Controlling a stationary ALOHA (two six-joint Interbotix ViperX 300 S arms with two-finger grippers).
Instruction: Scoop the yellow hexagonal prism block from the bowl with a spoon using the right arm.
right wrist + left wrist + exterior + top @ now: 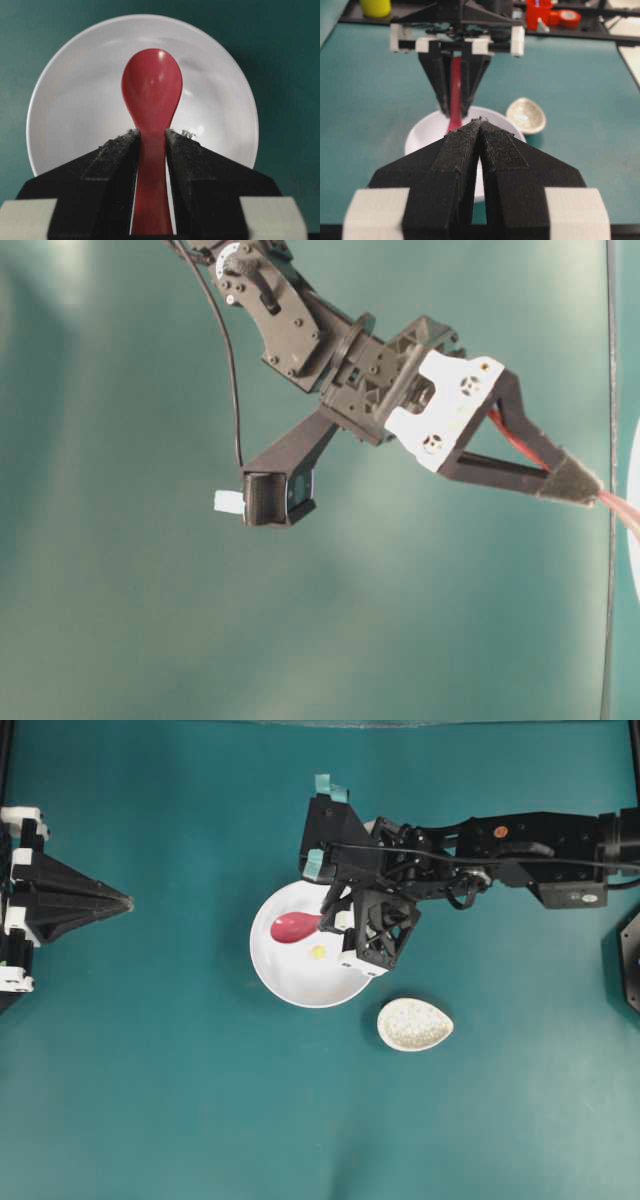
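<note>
Clamped on the spoon [151,100] handle, the right gripper [151,137] hangs over the bowl [280,975]. Block [318,952] lies beside the head: dip, slide under it. Left gripper [125,903] sits closed, far off.

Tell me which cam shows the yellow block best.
Overhead exterior: the yellow block lies unobstructed in the bowl, just off the spoon head. Right wrist shows only spoon and bowl; left wrist's own pincer blocks it; table-level misses it.

Legible text, labels, brands, numbers, signs: none recorded. A white sticker on the right arm [540,845], toward 3 o'clock overhead, is too small to be read.
</note>
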